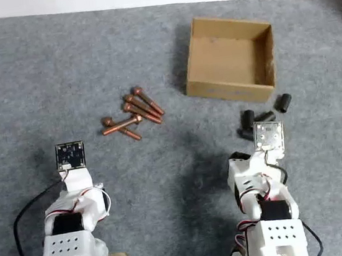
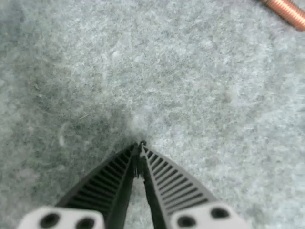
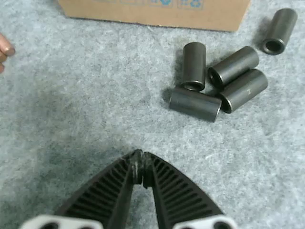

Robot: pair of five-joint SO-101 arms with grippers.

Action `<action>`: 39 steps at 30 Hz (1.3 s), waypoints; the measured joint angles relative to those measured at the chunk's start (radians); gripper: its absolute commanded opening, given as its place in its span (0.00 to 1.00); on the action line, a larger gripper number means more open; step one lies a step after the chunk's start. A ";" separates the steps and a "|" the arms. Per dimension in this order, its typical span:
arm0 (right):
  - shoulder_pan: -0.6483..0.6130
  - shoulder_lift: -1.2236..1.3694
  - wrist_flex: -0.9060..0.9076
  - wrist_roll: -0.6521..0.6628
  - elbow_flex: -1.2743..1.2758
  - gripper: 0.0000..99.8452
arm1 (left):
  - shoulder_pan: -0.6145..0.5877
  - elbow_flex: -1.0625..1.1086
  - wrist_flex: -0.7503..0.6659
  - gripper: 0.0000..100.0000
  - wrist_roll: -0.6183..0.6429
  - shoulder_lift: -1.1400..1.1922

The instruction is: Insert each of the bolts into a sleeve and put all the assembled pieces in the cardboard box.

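Soft, even light, kinda bright; faint shadows fall on the grey mat [image 1: 88,63] left of the cardboard box [image 1: 228,88] and beside the sleeves [image 3: 195,102].

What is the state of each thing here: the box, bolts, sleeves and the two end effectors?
cardboard box: open at the top, empty.
bolts: five, lying loose, none in a sleeve.
sleeves: five, lying on their sides, no bolt inside.
left end effector: shut, holding nothing.
right end effector: shut, holding nothing.

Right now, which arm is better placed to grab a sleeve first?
Right. The right gripper, shut and empty, sits just short of the sleeves near the cardboard box; the left gripper rests on bare carpet by the bolts.
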 measured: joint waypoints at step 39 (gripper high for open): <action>-0.058 0.000 0.000 0.002 0.002 0.01 | 0.265 -0.700 0.509 0.03 -0.549 0.153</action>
